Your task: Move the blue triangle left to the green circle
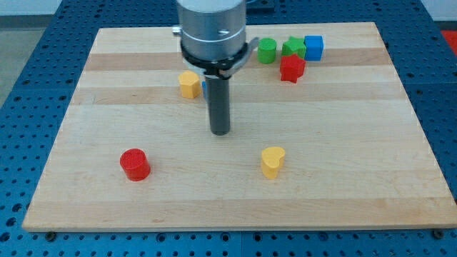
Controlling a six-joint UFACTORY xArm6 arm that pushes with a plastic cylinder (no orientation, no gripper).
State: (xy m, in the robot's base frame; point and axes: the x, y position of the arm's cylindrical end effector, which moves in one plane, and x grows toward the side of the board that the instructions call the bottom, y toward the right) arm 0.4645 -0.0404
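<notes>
1. Since the arm ended in a plain rod with no jaws to spread or press together, my tip (221,132) gripped nothing; it rested on bare board.
2. Just above it, toward the view's top, a sliver of the blue triangle (204,87) showed behind the rod, beside the yellow block (189,83).
3. The green circle (267,51) stood well apart, up toward the view's right.
4. Small and rigid, that triangle would probably slide lightly; pushing a flat side squarely should limit twisting.

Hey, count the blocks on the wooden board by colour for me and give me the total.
Red: 2, red cylinder, red star
Yellow: 2, yellow heart, yellow block
Green: 2, green cylinder, green star
Blue: 2, blue cube, blue sliver mostly hidden behind my tip
Total: 8
</notes>
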